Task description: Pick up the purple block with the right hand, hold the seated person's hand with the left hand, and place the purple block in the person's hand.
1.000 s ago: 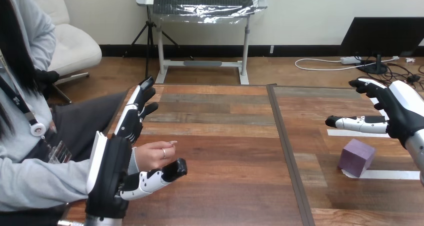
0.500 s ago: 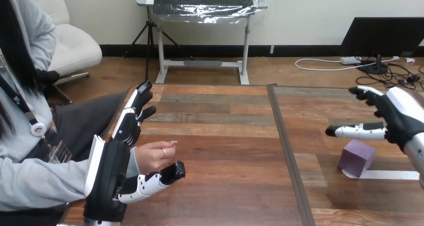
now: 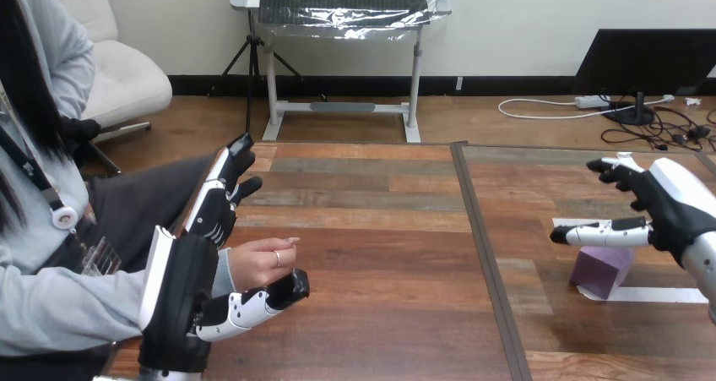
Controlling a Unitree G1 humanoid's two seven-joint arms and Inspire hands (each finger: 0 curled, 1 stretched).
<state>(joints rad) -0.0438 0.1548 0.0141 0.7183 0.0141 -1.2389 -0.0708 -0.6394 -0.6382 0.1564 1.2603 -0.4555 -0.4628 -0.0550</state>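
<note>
At the left of the wooden worktop point(image 3: 380, 254), we see the left robot hand point(image 3: 187, 290) standing on edge, open, its fingers straight and pointing away from the robot and its thumb stretched out low toward the middle of the worktop. The person's hand point(image 3: 256, 263) reaches in from the view's left and lies in the gap between those fingers and that thumb, loosely curled, with its fingertips toward the worktop's centre. Nothing of the robot hand is curled round it, and we cannot tell whether the two are touching.

Well apart, on the right half of the worktop, the purple block point(image 3: 598, 274) stands on the left end of a strip of white tape point(image 3: 650, 295), untouched and free of both hands. The right robot hand point(image 3: 671, 205) hangs right above it, open too, with its fingers spread toward the far edge and its thumb held level. From the head view, the thumb crosses in front of the block's top edge. A dark seam point(image 3: 483, 254) runs across the worktop between the two robot hands.
</note>
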